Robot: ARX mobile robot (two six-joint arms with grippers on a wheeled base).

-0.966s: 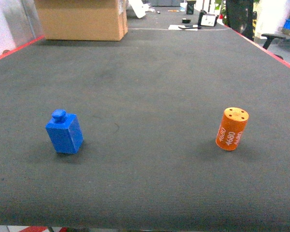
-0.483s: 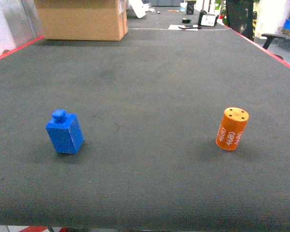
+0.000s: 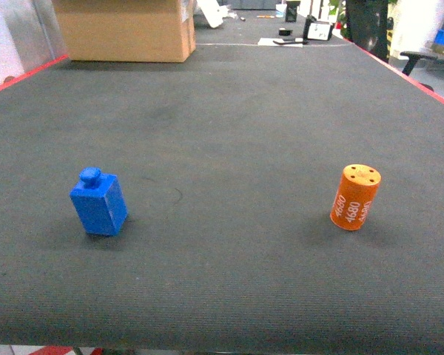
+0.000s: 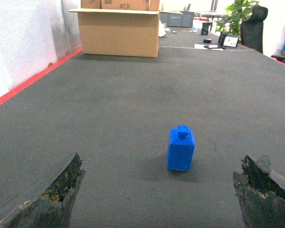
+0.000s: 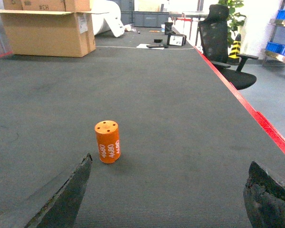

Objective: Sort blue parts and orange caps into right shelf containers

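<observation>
One blue part [image 3: 98, 202], a chunky block with a round knob on top, stands upright on the dark table at the left; the left wrist view shows the blue part [image 4: 181, 148] ahead. My left gripper [image 4: 159, 183] is open, its worn fingers wide apart, well short of the block. An orange cap [image 3: 356, 197], a cylinder printed "4680" in white, stands at the right. In the right wrist view the orange cap [image 5: 107, 141] sits ahead and left of my open right gripper [image 5: 168, 183]. Neither gripper shows in the head view. The shelf containers show at the top right of the right wrist view.
A cardboard box [image 3: 124, 29] stands at the table's far left end. Red edging [image 3: 403, 70] runs along the table's sides. An office chair [image 5: 225, 45] and a traffic cone [image 5: 237, 45] stand off the right side. Small items [image 3: 300, 33] lie at the far end.
</observation>
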